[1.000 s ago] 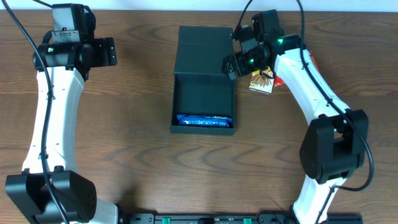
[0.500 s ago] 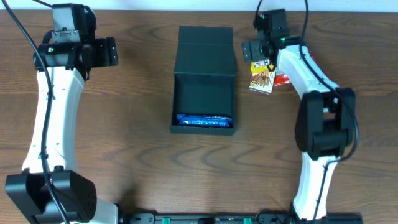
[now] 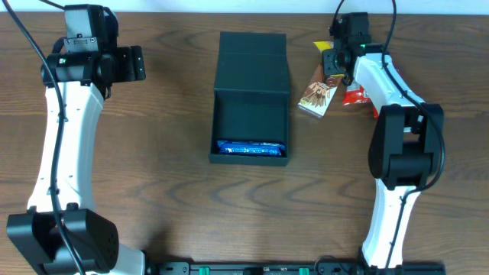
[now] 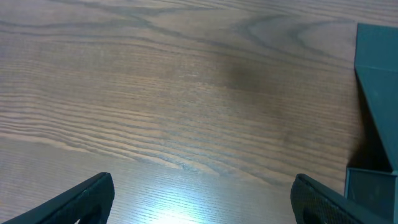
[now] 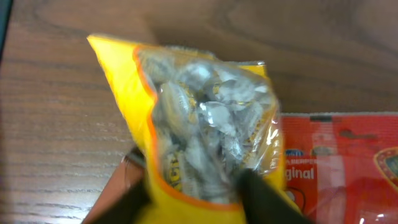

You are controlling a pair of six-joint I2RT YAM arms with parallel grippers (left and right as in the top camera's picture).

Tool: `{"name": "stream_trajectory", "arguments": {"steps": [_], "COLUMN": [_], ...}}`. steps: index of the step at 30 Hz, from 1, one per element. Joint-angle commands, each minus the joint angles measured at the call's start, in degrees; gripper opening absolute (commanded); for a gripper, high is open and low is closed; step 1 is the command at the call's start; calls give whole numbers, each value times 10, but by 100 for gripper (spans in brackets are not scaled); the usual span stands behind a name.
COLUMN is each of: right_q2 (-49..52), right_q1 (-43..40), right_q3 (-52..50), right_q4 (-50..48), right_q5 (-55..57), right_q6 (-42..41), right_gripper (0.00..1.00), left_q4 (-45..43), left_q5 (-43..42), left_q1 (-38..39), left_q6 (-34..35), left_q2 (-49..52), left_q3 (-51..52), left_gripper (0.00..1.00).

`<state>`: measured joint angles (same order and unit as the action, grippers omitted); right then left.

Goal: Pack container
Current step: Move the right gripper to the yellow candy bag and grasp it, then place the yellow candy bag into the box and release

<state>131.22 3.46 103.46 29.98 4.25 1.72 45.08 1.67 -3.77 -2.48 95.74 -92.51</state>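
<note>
Lettering on red packet (image 5: 336, 162): "iginal", remainder cut off. Right gripper (image 5: 193, 202) clamped on yellow bag (image 5: 199, 124) of wrapped sweets, just beyond brown packet (image 3: 316, 98). Left gripper (image 4: 202, 186) spread wide above table (image 4: 186, 93), well left of container (image 3: 250, 111). Container open mid-table between arms, lid folded back, blue packet (image 3: 251, 148) inside near end.

Overhead evenly lit, sharp, with soft shadows; left wrist view has pale glare on the table (image 4: 183, 208); right wrist view soft, yellow bag (image 5: 205, 137) out of focus
</note>
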Motion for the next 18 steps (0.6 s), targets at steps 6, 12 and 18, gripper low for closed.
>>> {"name": "stream_trajectory", "arguments": {"steps": [6, 12, 18], "right_q2": [6, 6, 6], "right_q1": [17, 75, 172], "right_q3": [158, 334, 379], "right_q4": [96, 297, 418], "right_q5": [-16, -68, -80], "right_q6": [-17, 31, -44], "right_gripper": [12, 2, 2], "left_q4": [1, -2, -3], "left_q5": [-2, -2, -2], "left_q1": [-3, -3, -3], "left_q6": [12, 12, 12], "left_q2": [5, 5, 5], "left_q3": [1, 1, 1], "left_gripper": [92, 91, 91]}}
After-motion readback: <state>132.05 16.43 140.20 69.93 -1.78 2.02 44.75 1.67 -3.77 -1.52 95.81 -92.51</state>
